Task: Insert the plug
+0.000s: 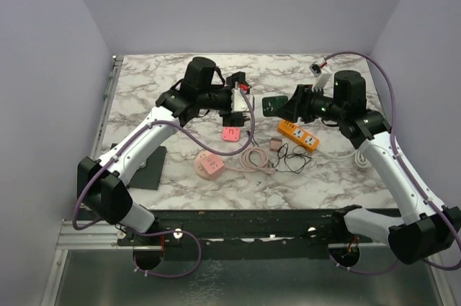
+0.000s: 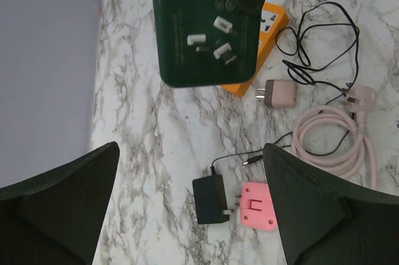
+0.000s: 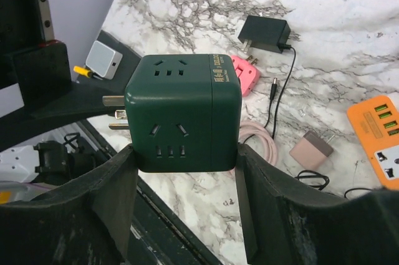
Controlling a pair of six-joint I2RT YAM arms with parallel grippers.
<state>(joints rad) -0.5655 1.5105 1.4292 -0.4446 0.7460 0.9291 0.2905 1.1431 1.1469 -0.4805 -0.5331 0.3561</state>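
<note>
The right pincer (image 3: 187, 166) pinches the dark green socket cube (image 3: 181, 112) by two opposite sides and holds it in the air above the marble surface (image 1: 158, 90), its prongs pointing toward the left pincer (image 2: 190, 197), which is spread wide and holds nothing. The pickup looks done, but the insertion, probably into the orange power strip (image 1: 298, 135) lying on the surface, is yet to come. Gold lettering on the cube's top and faint print on its pronged face are too small to read.
</note>
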